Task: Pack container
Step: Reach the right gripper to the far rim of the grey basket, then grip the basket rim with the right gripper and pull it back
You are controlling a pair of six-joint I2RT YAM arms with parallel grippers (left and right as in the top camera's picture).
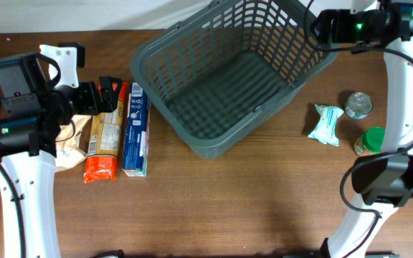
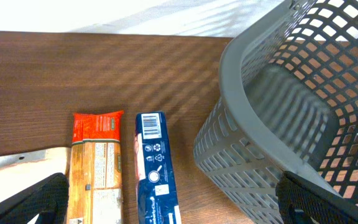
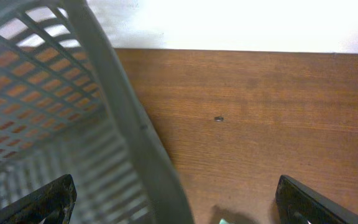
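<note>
The container (image 1: pixel 228 79) is a large dark grey lattice basket at the back centre, and nothing shows inside it. My left gripper (image 1: pixel 108 93) is open and empty above the far ends of an orange pasta packet (image 1: pixel 100 143) and a blue box (image 1: pixel 135 129). In the left wrist view the packet (image 2: pixel 95 168) and the box (image 2: pixel 155 168) lie between the open fingers (image 2: pixel 179 205), with the container wall (image 2: pixel 260 130) to the right. My right gripper (image 1: pixel 320 29) is open at the container's far right rim. In the right wrist view that rim (image 3: pixel 135 130) lies between its fingers (image 3: pixel 179 208).
A beige paper bag (image 1: pixel 69 147) lies left of the orange packet. Right of the container are a teal packet (image 1: pixel 326 123), a tin can (image 1: pixel 358 104) and a green-lidded jar (image 1: pixel 370 140). The right arm's base stands at the front right.
</note>
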